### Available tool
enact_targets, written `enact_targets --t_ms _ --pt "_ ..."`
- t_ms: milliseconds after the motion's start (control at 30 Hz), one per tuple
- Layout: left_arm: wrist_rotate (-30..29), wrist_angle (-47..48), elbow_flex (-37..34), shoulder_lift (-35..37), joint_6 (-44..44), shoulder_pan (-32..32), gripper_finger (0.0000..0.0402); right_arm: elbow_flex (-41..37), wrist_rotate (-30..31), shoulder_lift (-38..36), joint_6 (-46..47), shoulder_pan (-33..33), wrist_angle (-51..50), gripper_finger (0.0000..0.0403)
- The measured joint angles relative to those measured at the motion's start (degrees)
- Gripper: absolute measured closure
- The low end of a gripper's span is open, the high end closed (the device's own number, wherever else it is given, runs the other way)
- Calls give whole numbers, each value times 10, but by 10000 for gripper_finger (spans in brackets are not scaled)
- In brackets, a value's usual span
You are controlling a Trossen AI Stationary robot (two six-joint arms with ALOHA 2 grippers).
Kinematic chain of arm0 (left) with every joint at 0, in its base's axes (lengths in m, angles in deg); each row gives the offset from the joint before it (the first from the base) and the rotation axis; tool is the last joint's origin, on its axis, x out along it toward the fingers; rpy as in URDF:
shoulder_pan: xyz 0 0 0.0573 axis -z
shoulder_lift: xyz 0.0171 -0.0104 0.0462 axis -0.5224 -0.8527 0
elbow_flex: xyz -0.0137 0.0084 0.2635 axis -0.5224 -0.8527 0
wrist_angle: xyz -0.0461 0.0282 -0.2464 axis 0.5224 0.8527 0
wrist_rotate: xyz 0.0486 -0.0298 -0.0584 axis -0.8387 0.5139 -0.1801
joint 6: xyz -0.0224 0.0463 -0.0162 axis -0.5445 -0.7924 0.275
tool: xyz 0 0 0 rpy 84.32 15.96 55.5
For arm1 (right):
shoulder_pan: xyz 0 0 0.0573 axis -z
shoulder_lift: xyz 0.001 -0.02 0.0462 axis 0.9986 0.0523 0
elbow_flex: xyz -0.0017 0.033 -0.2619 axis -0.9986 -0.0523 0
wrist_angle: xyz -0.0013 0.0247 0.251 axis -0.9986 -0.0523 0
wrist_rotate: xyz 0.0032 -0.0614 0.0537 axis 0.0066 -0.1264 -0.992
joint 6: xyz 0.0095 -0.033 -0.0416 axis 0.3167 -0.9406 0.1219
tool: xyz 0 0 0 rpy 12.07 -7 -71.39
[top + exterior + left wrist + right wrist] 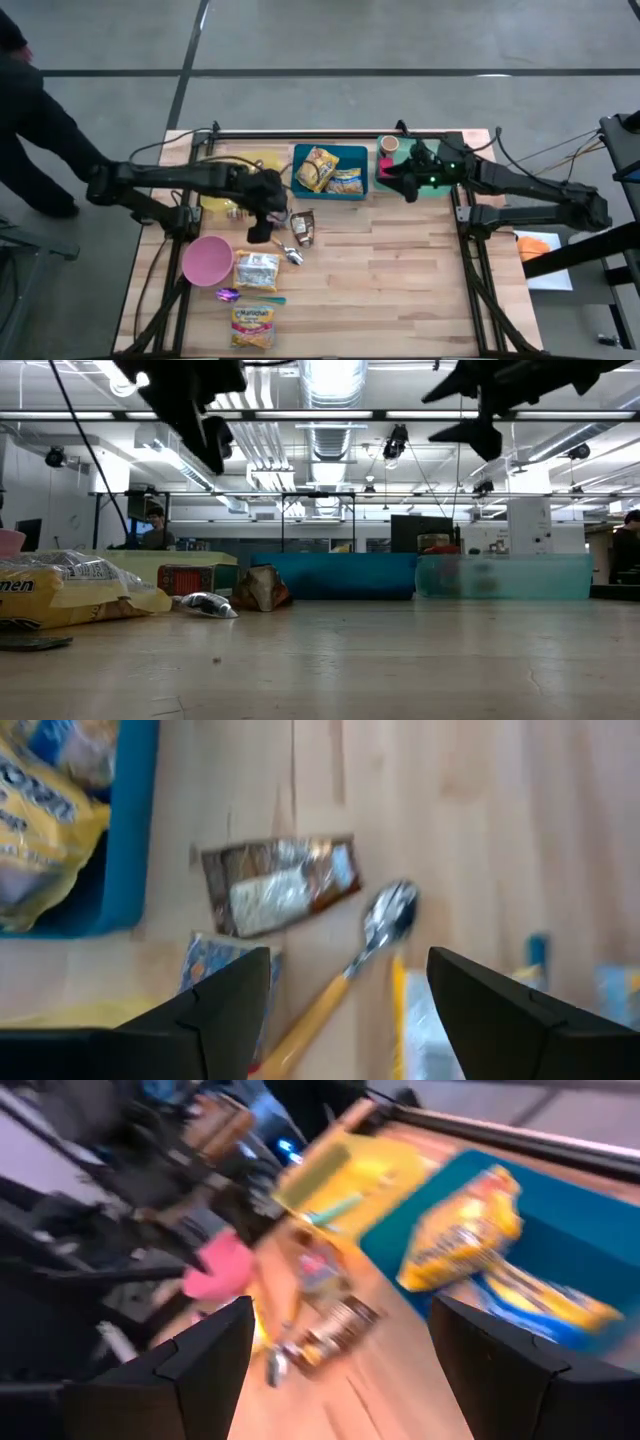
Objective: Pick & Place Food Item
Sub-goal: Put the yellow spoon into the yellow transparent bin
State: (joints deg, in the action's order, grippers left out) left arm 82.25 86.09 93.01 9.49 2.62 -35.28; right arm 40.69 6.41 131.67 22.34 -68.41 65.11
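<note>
My left gripper [262, 218] [350, 1010] hangs open above the table's left middle, pointing steeply down. Below it lie a brown foil packet [280, 885] [302, 228] and a spoon [385, 920], both flat on the wood. My right gripper [402, 187] [340, 1370] is open and high, near the right end of the blue bin [330, 172], pointing toward the table's left. Two yellow food packets [318, 168] [470, 1240] lie in that bin. Neither gripper has anything between its fingers.
A teal bin [392, 182] with a cup [389, 144] stands at the far right. A yellow plate [262, 160], a pink bowl [207, 260], a silvery packet [257, 270] and a yellow noodle packet [252, 327] lie on the left. A person [30, 120] stands off the table's left.
</note>
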Motion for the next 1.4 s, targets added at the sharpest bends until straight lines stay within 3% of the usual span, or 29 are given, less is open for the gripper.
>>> enact_targets --t_ms 400,633,933,1400 --pt "-51 32 0 -112 -146 40 128 0 -6 43 24 -9 5 108" --pt "-72 31 -1 -154 -238 83 171 0 -16 49 24 -9 2 108" --pt "-73 -56 -76 -170 -226 89 214 0 -17 48 25 -9 -11 108" --pt "-109 -206 -161 -168 -233 108 216 0 -21 48 34 -9 -11 108"
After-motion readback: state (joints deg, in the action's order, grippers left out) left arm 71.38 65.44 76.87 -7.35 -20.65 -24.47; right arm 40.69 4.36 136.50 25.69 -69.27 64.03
